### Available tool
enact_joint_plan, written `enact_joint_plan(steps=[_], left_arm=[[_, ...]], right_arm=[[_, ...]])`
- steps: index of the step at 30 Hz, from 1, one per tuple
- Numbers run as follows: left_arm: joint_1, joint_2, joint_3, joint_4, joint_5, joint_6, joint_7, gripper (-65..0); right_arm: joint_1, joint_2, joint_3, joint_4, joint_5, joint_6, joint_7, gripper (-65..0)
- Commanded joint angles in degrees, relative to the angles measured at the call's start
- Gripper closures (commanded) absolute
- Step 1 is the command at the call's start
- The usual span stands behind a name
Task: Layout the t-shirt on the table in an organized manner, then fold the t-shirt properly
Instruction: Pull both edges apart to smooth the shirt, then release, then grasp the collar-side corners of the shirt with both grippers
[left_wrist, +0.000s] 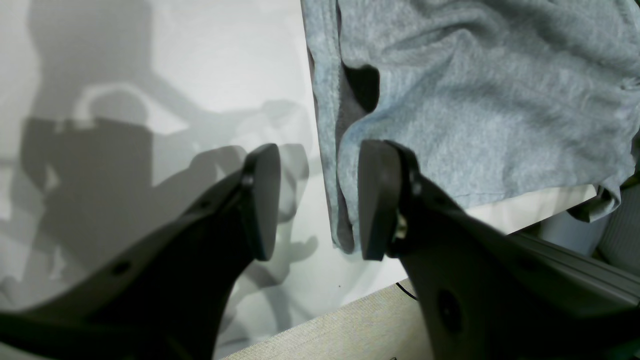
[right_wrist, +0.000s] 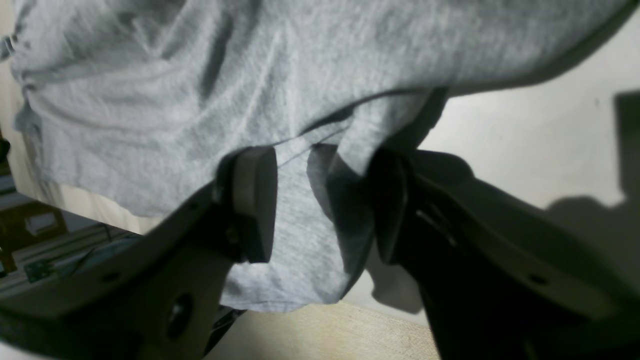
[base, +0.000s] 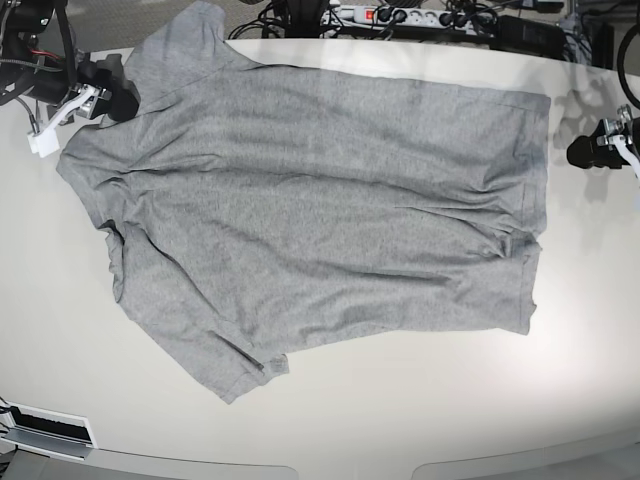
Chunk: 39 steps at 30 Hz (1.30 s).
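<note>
Grey t-shirt (base: 320, 220) plain side up, no lettering vis.

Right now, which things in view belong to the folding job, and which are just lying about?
Job:
- t-shirt, spread plain side up
- table
- left gripper, open at the shirt's edge
- right gripper, open over a fold of cloth

Lying about:
- power strip and cables behind the table

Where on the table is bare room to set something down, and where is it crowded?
Bare: the wide strip of table between the t-shirt and the near edge, and the right end beyond the hem. Crowded: the far-left corner, where the right pincer meets a sleeve.
</note>
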Motion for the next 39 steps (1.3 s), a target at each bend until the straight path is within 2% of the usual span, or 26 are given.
enact_joint_plan(steps=[1, 8, 15, 21, 27, 31, 36, 39], left_arm=[[-0.33, -1.7, -0.55, 0.72, -1.16, -0.87, -0.66, -27.2], [-0.35, -1.7, -0.55, 0.72, -1.14, -1.27, -1.51, -27.2], [-0.35, -1.7, -0.55, 0.72, -1.18, -1.42, -1.55, -27.2], [-0.35, -1.68, -0.55, 0.72, -1.18, -1.68, -1.55, -27.2], [-0.33, -1.7, -0.55, 0.72, -1.16, -1.66, -1.51, -27.2], [-0.33, -1.7, -0.55, 0.72, -1.18, -1.66, -1.53, -27.2], [-0.33, -1.68, -0.55, 0.72, -1.2, -1.66, -1.51, -27.2], [-0.33, -1.68, -0.55, 0.72, -1.62, -1.66, -1.51, -27.2]], right_arm=[[-0.07, 0.85, 0.31, 0.7, -1.42, -0.57, 0.22, -31.7], [-0.52, 0.81, 0.31, 1.92, -1.57, -1.25, -0.5, -31.7], [-5.6, 0.63, 0.31, 9.33, -1.36, -2.67, 0.07, -31.7], [-6.82, -0.7, 0.31, 9.6, -8.61, -3.13, 6.93, -31.7], [-6.62, -2.82, 0.31, 9.6, -9.16, -3.13, 9.16, -31.9], [-6.4, -4.17, 0.31, 9.6, -12.98, -5.86, 12.39, -36.5], [-6.36, -5.6, 0.31, 9.6, -11.67, -4.52, 12.5, -36.5], [-6.36, -5.86, 0.31, 8.66, -12.81, -5.31, 14.91, -36.5]])
